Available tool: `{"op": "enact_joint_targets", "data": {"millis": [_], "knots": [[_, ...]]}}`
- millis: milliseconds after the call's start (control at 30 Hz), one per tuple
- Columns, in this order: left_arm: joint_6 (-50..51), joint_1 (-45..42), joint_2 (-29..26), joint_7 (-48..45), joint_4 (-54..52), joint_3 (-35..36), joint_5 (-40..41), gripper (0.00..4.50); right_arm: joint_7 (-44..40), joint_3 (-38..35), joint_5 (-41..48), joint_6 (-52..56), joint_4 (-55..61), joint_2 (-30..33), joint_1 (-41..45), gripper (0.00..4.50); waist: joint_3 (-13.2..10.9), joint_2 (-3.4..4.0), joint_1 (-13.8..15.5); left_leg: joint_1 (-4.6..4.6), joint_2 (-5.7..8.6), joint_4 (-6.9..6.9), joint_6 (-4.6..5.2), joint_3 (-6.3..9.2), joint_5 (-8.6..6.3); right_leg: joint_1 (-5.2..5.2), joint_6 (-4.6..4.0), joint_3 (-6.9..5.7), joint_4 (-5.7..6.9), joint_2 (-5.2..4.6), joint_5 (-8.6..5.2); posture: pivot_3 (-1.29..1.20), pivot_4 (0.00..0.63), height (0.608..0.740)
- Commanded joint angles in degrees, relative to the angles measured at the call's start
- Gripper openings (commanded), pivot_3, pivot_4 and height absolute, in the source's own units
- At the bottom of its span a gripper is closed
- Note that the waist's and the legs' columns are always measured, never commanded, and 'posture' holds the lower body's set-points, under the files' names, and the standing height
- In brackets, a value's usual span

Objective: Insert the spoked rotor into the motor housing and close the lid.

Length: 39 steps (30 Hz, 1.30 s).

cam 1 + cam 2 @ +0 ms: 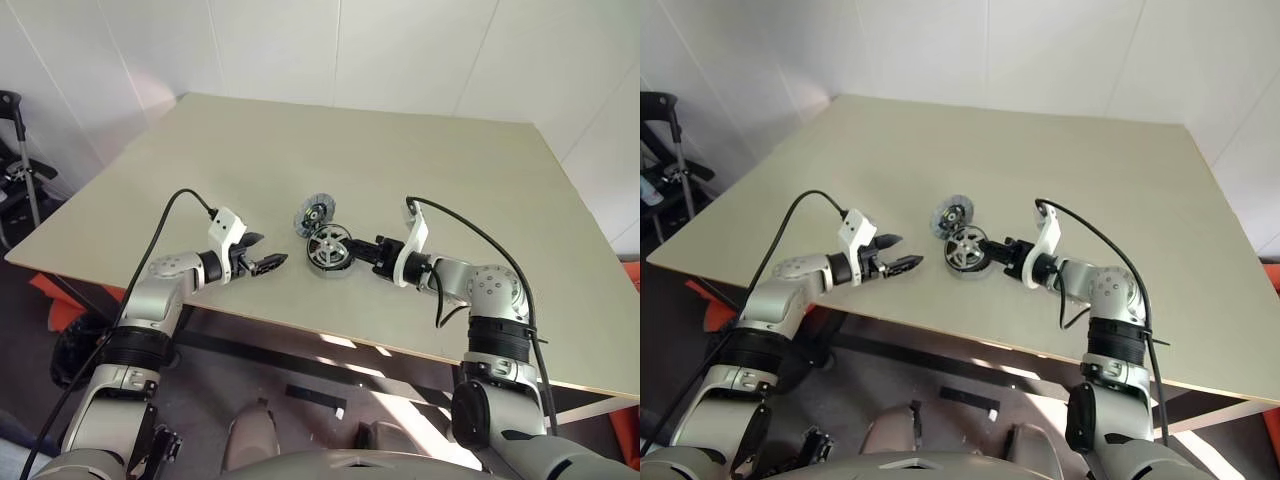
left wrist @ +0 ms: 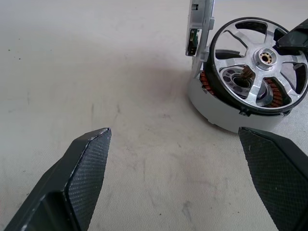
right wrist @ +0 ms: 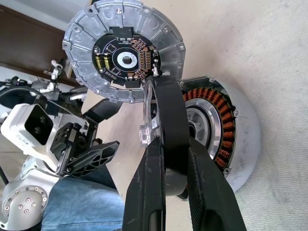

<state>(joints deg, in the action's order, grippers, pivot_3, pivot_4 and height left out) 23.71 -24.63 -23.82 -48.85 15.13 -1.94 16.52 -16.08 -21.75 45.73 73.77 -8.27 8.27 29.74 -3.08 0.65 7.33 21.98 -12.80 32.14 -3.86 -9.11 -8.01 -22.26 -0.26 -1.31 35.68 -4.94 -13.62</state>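
Spreading widest in the scene is the pale table (image 1: 420, 180); everything of the task sits near its front edge, and the motor housing (image 2: 226, 118) serves as the landmark; it rests flat on the table, copper windings showing round its dark centre.

Leaning just behind the housing, the lid (image 3: 124, 50) stands on edge, apparently hinged to its rim; a nudge to the housing would move the lid along with it.

Over the housing's mouth the spoked rotor (image 2: 260, 60) is tilted steeply, its lower rim at or inside the cup and its upper rim raised; the right gripper (image 3: 173, 168) is clamped across the black rim, reaching in from the housing's right side; the judgement is that the rotor is mid-insertion and not yet seated.

Risk lies chiefly in that tilt; pressed down while cocked, the rim could jam against the housing wall or scrape the windings; magnetic pull, if present, might snap it down off-centre; a sideways push could slide the unheld housing and carry the lid along.

Left of the housing and well apart from it, the left gripper (image 1: 262, 262) hovers with fingers (image 2: 82, 168) spread wide and empty, so nothing steadies the cup.
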Motion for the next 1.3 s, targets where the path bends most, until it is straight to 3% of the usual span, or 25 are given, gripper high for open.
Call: {"op": "enact_joint_targets", "data": {"millis": [33, 567, 667, 1100, 1200, 1300], "knots": [[-0.5, -0.7, -0.6, -0.1, -2.0, 0.5, 0.1, 4.50, -0.1, 0.2, 0.7, -1.1, 0.3, -0.6, 1.6, 0.30, 0.0, 0.00, 0.0, 0.00, 0.00, 0.00, 0.00, 0.00, 0.00, 0.00, 0.00, 0.00, 0.00, 0.00, 0.00, 0.00, 0.000, 0.740], [-0.5, -0.7, -0.5, 0.2, -2.1, 0.6, 0.1, 4.50, -1.1, 1.9, -1.3, -4.4, -3.6, 0.0, 2.5, 0.30, 0.0, 0.00, -0.2, -0.07, -0.01, 0.00, -0.04, 0.00, 0.02, 0.01, 0.01, 0.01, 0.04, 0.01, 0.00, 0.00, 0.000, 0.740], [-0.6, -0.7, -0.5, 0.2, -2.0, 0.6, 0.1, 4.50, -1.2, 2.5, -1.9, -5.2, -3.3, 0.2, 2.4, 1.28, 0.0, 0.00, -0.2, -0.07, -0.01, 0.00, -0.05, 0.00, 0.03, 0.02, 0.01, 0.01, 0.04, 0.01, 0.00, 0.00, 0.000, 0.740], [-0.9, -1.0, -0.6, 0.0, -1.5, 0.5, 0.0, 4.50, -4.4, 3.9, -1.4, -7.2, -0.5, 1.3, 1.5, 1.28, 0.0, 0.00, -0.1, -0.03, 0.00, -0.02, -0.04, 0.00, 0.02, 0.01, 0.01, 0.01, 0.01, 0.00, 0.00, 0.00, 0.000, 0.740], [-0.9, -1.1, -0.5, 0.1, -1.5, 0.5, -0.1, 4.50, -4.5, 4.3, -2.2, -8.0, -0.1, 1.5, 1.4, 1.82, 0.0, 0.00, -0.1, -0.03, 0.00, -0.02, -0.04, 0.00, 0.02, 0.00, 0.01, 0.01, 0.01, 0.00, 0.00, 0.00, 0.000, 0.740], [-1.0, -1.3, -0.5, 0.0, -1.2, 0.5, -0.1, 4.50, -3.7, 5.3, -3.8, -9.3, -0.3, 1.8, 1.4, 2.80, 0.0, 0.00, -0.1, -0.02, 0.00, -0.03, -0.04, 0.00, 0.02, 0.00, 0.00, 0.00, 0.00, 0.01, 0.00, 0.00, 0.000, 0.740]]}}
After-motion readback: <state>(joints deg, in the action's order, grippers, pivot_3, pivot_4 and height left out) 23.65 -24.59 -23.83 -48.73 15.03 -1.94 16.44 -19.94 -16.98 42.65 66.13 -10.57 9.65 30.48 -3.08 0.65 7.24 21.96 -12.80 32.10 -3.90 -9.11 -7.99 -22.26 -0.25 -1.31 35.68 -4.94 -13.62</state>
